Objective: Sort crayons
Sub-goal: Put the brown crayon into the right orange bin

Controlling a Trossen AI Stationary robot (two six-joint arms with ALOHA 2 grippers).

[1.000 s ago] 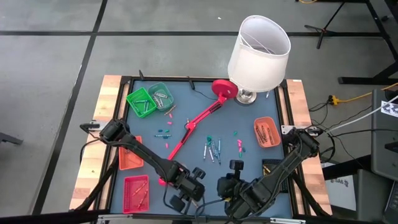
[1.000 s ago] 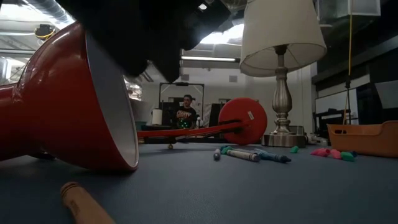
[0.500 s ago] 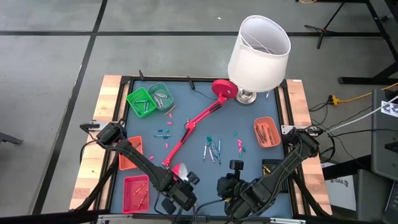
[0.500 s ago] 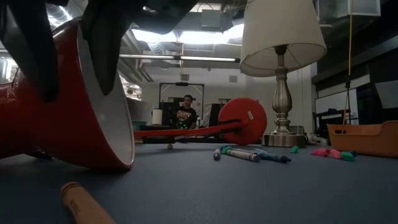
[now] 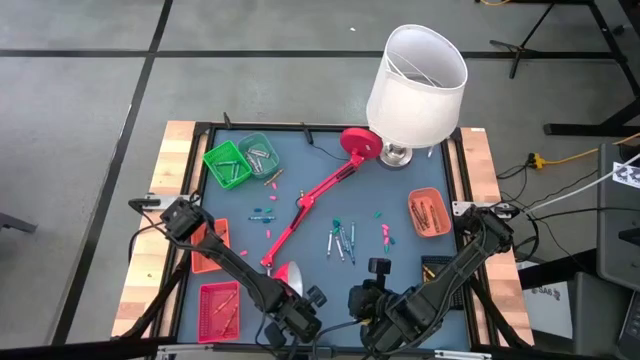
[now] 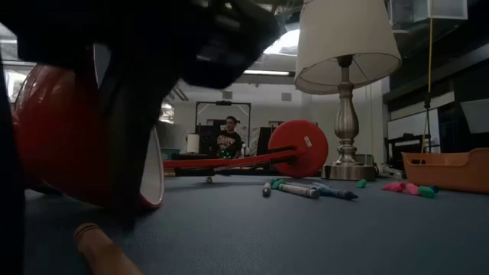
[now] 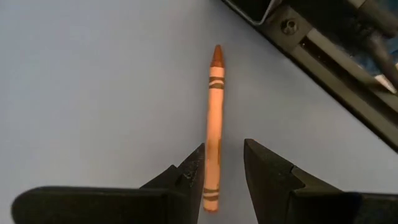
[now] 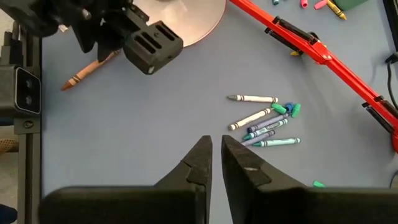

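An orange crayon [image 7: 214, 118] lies flat on the blue mat near the table's near edge, also seen in the low view [image 6: 99, 248]. My left gripper [image 7: 222, 152] stands open low over it, pointing steeply down, one finger on either side of the crayon's blunt end; I cannot tell whether they touch it. More crayons [image 5: 342, 238] lie in a loose cluster mid-table, with pink bits [image 5: 386, 234] beside them. My right gripper [image 8: 216, 148] hovers shut and empty above the mat at the near edge [image 5: 368, 298].
A red desk lamp lies across the mat: shade [image 5: 288, 275] next to my left gripper, arm [image 5: 315, 200], base [image 5: 361, 143]. A white-shaded lamp [image 5: 415, 75] stands at the far right. Bins: green [image 5: 227, 165], orange [image 5: 428, 212], orange [image 5: 208, 250], red [image 5: 219, 308].
My left gripper has come down toward the mat and a little toward the near edge, rolling slightly, and now stands over the orange crayon in front of the red shade. Its fingers have kept their gap.
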